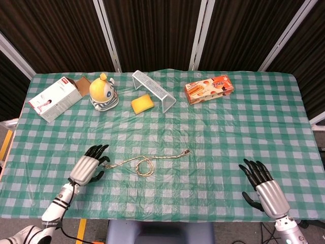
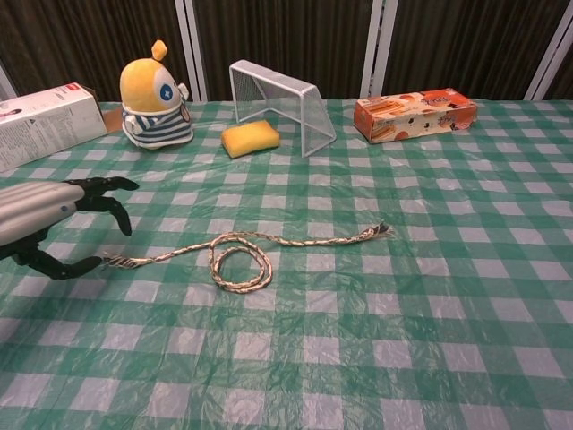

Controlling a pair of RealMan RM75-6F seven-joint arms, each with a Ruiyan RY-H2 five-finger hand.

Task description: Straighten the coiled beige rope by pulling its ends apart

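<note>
— How many ropes?
— One beige rope [image 1: 146, 162], looped mid-desk near the front edge.
— Hands?
— Left hand [image 1: 89, 165] hovers beside its left end, fingers apart, empty; right hand [image 1: 265, 187] at the front-right corner, fingers spread.

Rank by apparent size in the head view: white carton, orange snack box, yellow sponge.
Largest to smallest:
1. white carton
2. orange snack box, somewhat smaller than the carton
3. yellow sponge, clearly smallest
</note>
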